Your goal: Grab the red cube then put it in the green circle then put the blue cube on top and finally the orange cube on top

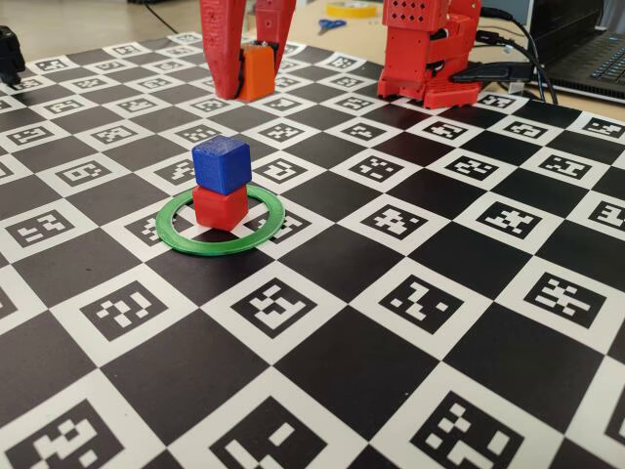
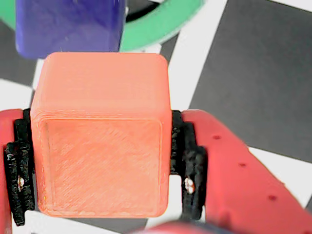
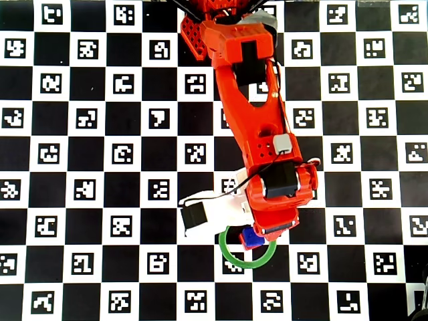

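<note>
Orange cube, small matte plastic w/ textured face (image 2: 100, 146): clamped betw. both jaws of red two-finger gripper (image 1: 249, 73), sides pressed by black pads, held well above board.
Checkerboard marker mat (image 1: 391, 322): carries all items.
Flat thin green plastic ring (image 1: 220, 240): red cube (image 1: 221, 207) inside, dark-blue cube (image 1: 222, 164) stacked on it.
Key relation: fixed view, stack lies nearer camera than gripper, well apart, blue top below held cube's level; wrist view, blue cube (image 2: 68, 24) straight ahead, slightly left. Judged: forward first, then lower.

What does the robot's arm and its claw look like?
The arm is bright orange-red printed plastic with black motor blocks, a small grey square part and thin black cables. Its two-finger gripper has chunky red fingers dotted with small holes, lined with rough black pads.
</note>
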Available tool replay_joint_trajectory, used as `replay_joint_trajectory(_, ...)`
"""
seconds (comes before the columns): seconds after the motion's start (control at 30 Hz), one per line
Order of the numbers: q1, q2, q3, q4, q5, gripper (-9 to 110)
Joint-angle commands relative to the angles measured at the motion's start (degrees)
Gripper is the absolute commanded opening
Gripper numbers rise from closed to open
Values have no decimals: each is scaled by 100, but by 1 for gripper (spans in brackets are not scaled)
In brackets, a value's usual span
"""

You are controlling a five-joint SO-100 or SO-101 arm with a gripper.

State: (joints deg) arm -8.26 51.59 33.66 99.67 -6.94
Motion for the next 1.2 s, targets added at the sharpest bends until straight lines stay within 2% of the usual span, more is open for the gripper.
replay_joint_trajectory(0.0, 62, 114, -642, 299, 9, 6)
replay_joint_trajectory(1.17, 141, -475, -1160, -53, 149, 6)
